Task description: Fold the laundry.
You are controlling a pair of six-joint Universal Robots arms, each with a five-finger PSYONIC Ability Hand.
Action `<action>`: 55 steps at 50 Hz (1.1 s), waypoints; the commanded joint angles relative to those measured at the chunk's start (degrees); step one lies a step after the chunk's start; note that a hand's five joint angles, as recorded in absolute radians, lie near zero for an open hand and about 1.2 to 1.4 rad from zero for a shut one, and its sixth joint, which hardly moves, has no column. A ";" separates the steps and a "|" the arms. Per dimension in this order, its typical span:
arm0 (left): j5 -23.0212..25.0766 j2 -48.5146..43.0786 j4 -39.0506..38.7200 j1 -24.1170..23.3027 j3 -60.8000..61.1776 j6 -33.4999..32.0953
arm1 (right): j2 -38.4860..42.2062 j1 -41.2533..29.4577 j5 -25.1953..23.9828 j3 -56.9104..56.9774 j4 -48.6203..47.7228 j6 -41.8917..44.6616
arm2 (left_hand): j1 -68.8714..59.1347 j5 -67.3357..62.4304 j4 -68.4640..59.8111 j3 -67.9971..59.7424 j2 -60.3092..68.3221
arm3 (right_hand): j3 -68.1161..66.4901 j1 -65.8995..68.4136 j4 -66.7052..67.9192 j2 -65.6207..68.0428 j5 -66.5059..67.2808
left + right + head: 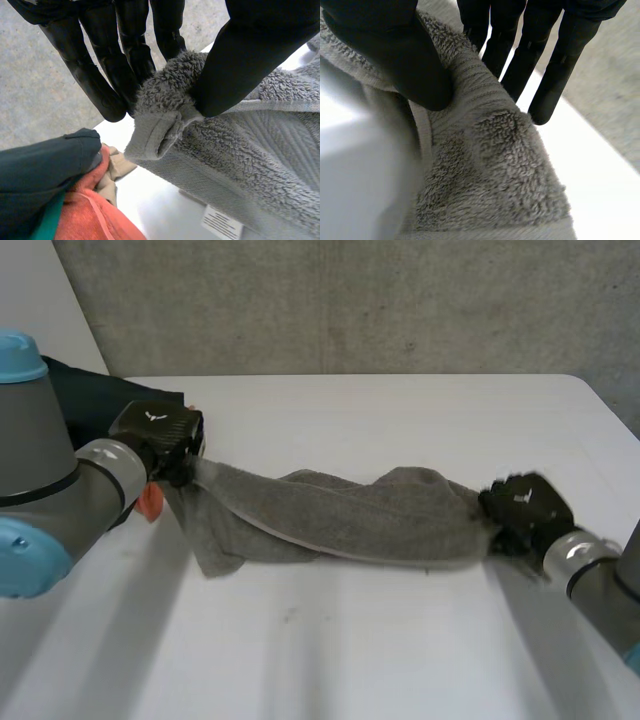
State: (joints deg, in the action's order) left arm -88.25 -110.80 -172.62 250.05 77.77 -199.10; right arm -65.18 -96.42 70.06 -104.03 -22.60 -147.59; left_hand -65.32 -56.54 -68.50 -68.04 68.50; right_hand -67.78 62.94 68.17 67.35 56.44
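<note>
A grey terry towel (350,515) hangs bunched and stretched across the white table (400,420) between my two hands. My left hand (165,440) holds its left end; in the left wrist view the thumb (250,55) pinches a hemmed corner of the towel (240,150) against the fingers (110,75). My right hand (520,505) grips the towel's right end. In the right wrist view its thumb (405,55) presses the towel (490,175) edge, with the fingers (545,65) on the far side. A white label (222,222) is sewn near the left end.
A pile of other laundry lies at the table's left edge beside my left hand: a dark garment (100,400), an orange cloth (95,215) and a beige piece (112,172). A grey concrete wall (400,300) stands behind the table.
</note>
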 commanded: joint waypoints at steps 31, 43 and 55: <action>-1.32 -8.90 -17.49 1.32 -21.99 4.42 | 9.98 1.67 -4.12 50.18 13.79 -22.13 | -14.68 -13.46 -11.50 -11.96 11.50 | -12.22 17.06 11.83 12.65 13.56; 1.14 -10.23 -11.87 0.18 -1.93 2.49 | 14.73 2.29 -5.99 33.02 33.14 -4.92 | -14.68 -13.46 -11.50 -11.96 11.50 | 8.11 -3.27 -8.51 -7.68 -6.78; 3.08 -4.95 -10.72 2.29 0.80 1.52 | 7.09 4.92 -1.24 23.37 29.56 -5.86 | -14.68 -13.46 -11.50 -11.96 11.50 | 34.40 -29.56 -34.79 -33.97 -33.06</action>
State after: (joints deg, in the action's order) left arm -85.91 -117.18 -183.72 251.31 78.10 -197.50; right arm -54.07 -93.09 67.92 -75.58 10.70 -151.50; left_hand -65.32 -56.54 -68.55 -68.16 68.62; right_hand -31.41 31.66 31.36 31.14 19.94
